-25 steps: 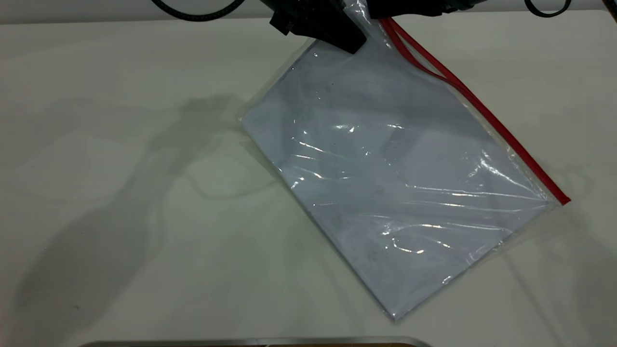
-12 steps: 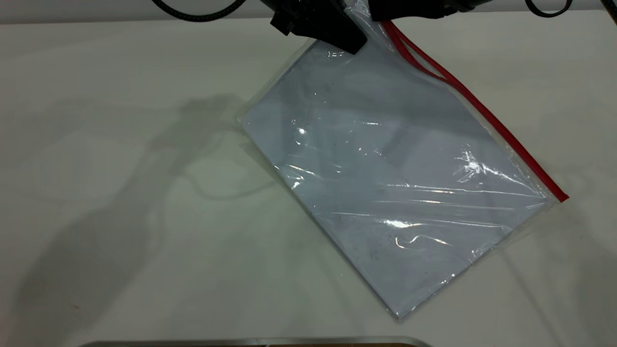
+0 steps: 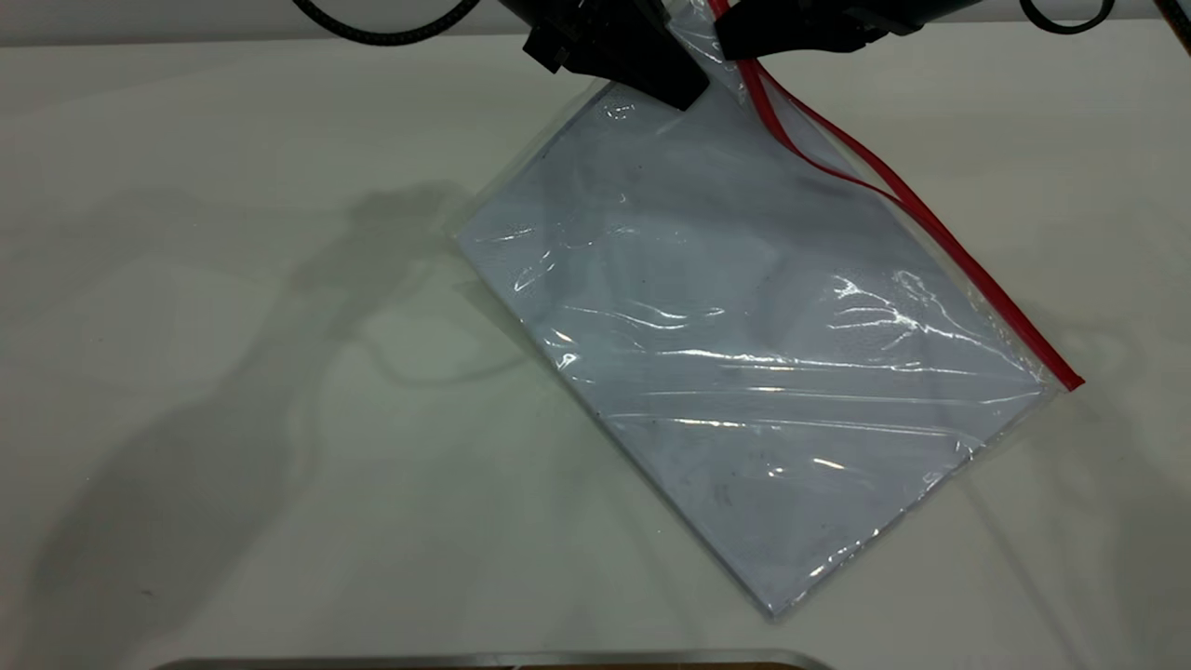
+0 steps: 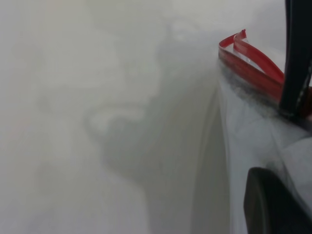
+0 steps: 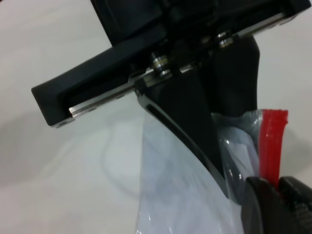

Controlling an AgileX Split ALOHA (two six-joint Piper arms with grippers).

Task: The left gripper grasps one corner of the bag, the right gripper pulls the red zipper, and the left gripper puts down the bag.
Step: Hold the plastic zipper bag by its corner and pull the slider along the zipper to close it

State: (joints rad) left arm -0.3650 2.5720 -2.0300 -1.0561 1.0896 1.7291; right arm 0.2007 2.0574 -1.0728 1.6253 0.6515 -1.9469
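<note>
**Zipper runs away from both grippers toward the low right corner**

The left gripper [image 3: 651, 70] is at the far table edge, jaws clamped on the corner of the bag [image 3: 693, 42]. Just right of it, the right gripper [image 3: 744, 42] is pinched on the red zipper [image 3: 968, 265], whose 2 strips already gape beside it. The bag [image 3: 744, 372] hangs tilted, low end on the table [image 3: 233, 372]. Right gripper is nearer; the pull should follow the strip's long axis, down and rightward.

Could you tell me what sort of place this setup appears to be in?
Probably a robotics lab bench rather than a home or shop: a plain pale table, two black robot grippers, left gripper and right gripper, holding up a clear bag by its red zipper edge, with loose black cables behind.
</note>
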